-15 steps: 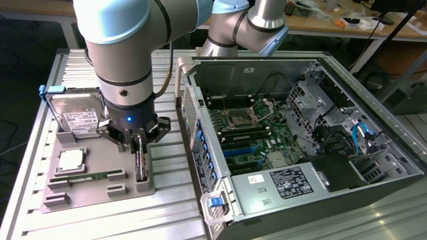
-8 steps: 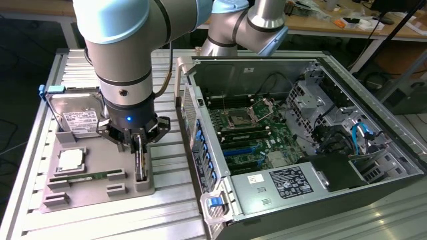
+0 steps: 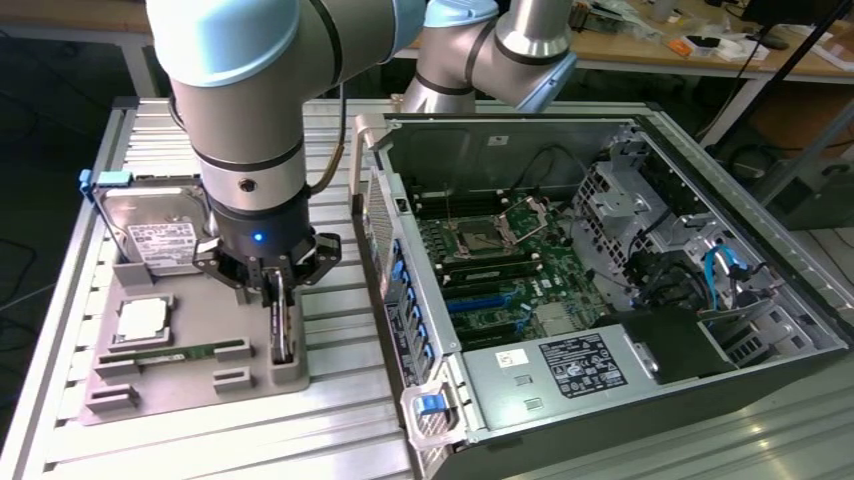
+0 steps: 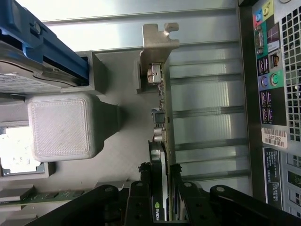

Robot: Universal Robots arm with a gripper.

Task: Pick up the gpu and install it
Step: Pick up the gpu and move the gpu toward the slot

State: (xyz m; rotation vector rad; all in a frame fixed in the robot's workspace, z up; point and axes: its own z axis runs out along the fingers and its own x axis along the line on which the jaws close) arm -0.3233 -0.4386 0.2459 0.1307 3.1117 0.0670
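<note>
The gpu [image 3: 282, 335] stands on edge in a slot of the grey holder tray [image 3: 200, 385] at the exterior view's left. My gripper [image 3: 275, 292] is straight above it, with the jaws down on either side of the card. In the wrist view the gpu [image 4: 160, 117] runs away from the gripper [image 4: 160, 181], its silver end bracket [image 4: 157, 42] at the far end. The gripper is opening, letting go of the card. The card still sits in the tray.
The tray also holds a silver hard drive [image 3: 154, 235], a processor [image 3: 143, 320] and a narrow memory stick [image 3: 174, 352]. The open computer case [image 3: 747, 250] lies to the exterior view's right, motherboard [image 3: 494, 270] exposed. The case's rear ports [image 4: 270, 80] are close beside the card.
</note>
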